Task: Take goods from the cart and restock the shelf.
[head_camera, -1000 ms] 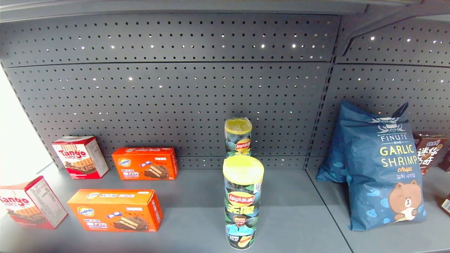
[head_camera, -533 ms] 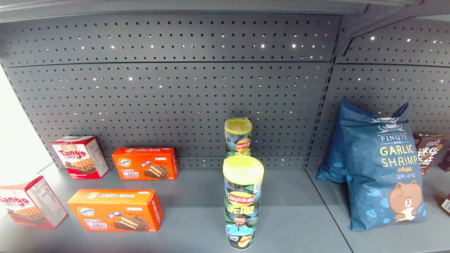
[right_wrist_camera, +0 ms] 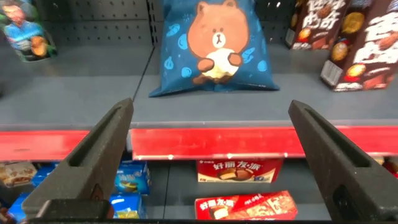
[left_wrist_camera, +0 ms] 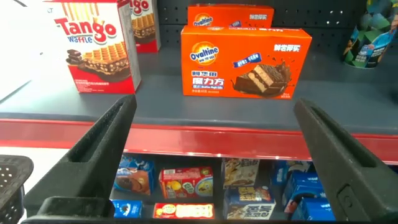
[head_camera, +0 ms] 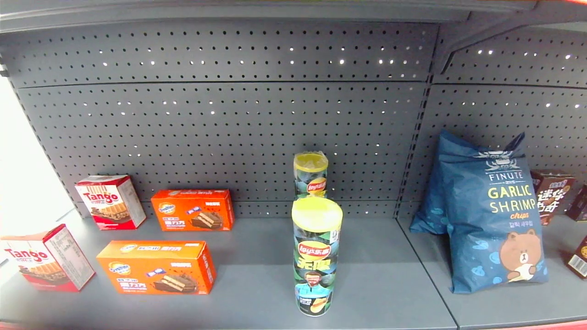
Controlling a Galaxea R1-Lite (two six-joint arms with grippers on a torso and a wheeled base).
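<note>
Across the frame we log only camera retreat from the grey metal shelf [head_camera: 376, 275]; left gripper [left_wrist_camera: 214, 106] and right gripper [right_wrist_camera: 210, 104] gape empty, fetch likely next.

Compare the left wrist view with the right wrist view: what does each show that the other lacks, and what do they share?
Left wrist view, not the right: an orange box standing near the shelf front, a second orange box behind it, and a waffle box beside it. Right wrist view, not the left: the blue chips bag with a bear on it, and brown boxes next to it. Shared: the chip can, the red shelf edge with packed goods below, and an open end effector in front, the left end effector and the right end effector.
</note>
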